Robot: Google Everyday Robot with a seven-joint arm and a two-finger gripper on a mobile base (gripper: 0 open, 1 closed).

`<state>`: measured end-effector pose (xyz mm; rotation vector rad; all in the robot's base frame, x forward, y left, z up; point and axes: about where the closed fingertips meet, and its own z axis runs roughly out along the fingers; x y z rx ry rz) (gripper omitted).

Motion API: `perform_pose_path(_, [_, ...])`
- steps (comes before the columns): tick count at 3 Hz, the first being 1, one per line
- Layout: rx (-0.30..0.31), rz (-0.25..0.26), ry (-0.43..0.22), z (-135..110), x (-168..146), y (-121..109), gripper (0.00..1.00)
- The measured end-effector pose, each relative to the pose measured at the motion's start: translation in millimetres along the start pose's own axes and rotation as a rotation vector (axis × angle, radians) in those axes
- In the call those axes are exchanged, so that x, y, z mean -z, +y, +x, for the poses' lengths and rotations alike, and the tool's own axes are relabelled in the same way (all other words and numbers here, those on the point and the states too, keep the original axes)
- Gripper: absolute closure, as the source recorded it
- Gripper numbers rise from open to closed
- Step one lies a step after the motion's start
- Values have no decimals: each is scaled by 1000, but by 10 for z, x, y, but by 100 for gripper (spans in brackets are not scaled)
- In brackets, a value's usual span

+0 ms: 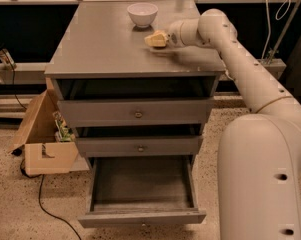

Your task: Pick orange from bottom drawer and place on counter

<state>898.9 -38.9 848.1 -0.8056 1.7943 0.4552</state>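
Pincer [156,39] over counter [100,44], toward its back right corner
Just beside white bowl [142,13], apparently hovering; apart or together, cannot tell.

High frontal view, fingers [156,39] over counter [100,44]

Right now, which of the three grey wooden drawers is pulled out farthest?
The lowest, deepest grey drawer, showing its dark inside; the gripper is up over the grey counter.

The robot's smooth, round, cream-white arm [250,79] has small dark holes. Its pale yellow pincer [156,39] is over the flat grey surface [100,44].
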Motion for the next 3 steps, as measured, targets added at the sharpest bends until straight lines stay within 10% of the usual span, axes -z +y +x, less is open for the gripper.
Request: perform_pose_path(3, [-16,61,-188,29,961,-368,0])
